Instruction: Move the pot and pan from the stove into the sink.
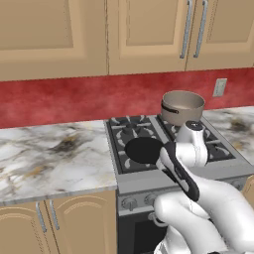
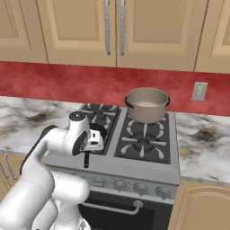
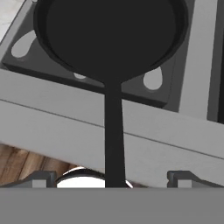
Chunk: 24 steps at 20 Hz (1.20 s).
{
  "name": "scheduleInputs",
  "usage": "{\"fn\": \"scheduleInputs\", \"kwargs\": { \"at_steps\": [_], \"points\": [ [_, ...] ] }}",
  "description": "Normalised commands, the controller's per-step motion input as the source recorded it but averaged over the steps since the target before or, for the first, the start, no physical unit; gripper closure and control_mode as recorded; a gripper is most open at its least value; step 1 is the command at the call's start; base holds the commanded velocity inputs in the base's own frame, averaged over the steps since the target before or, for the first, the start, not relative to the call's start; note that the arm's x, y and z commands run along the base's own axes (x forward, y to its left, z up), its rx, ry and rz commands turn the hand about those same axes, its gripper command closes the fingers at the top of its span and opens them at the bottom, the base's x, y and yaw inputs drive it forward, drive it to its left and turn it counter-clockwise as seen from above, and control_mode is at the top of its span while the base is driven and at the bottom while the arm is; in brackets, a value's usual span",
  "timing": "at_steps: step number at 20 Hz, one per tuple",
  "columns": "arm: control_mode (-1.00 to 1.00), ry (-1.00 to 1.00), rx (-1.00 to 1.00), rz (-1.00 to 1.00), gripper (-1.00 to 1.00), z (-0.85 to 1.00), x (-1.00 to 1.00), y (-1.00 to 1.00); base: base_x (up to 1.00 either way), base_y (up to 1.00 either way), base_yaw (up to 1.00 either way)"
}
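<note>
We are finding the pincer (image 3: 112,179) standing wide open, one fingertip (image 3: 41,178) on each side of the pan (image 3: 111,35)'s long handle and touching nothing that we can see. The handle is reaching out past the front edge of the stove (image 2: 134,168), over wooden floor (image 3: 17,162). The pan itself is sitting on the front left grate (image 1: 130,130). The pot (image 2: 147,104) is standing upright at the back right burner, well apart from the pan, with its inside showing. We are noting marbled counter (image 1: 49,158) lying level on both sides of the stove, a red backsplash (image 1: 74,99) with a wall outlet (image 2: 199,91) behind it, and tan cabinets (image 2: 157,31) hanging above. The left counter is offering bare surface beside the pan.
</note>
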Motion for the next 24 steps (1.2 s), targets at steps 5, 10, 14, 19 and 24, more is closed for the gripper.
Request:
{"fn": "scheduleInputs", "kwargs": {
  "at_steps": [5, 10, 14, 19, 24],
  "points": [
    [-1.0, -0.03, 0.0, 0.0, -1.0, -0.91, -0.1, 0.04, 0.0, 0.0, 0.0],
    [-1.0, -0.1, 0.02, 0.0, -1.0, -1.0, -0.22, 0.09, 0.0, 0.0, 0.0],
    [-1.0, -0.17, 0.01, 0.0, -1.0, -1.0, -0.31, 0.26, 0.0, 0.0, 0.0],
    [-1.0, -0.18, 0.0, 0.0, -1.0, -0.76, -0.2, 0.47, 0.0, 0.0, 0.0],
    [-1.0, -0.03, 0.03, 0.0, -1.0, -0.22, -0.05, 0.21, 0.0, 0.0, 0.0]
  ]
}}
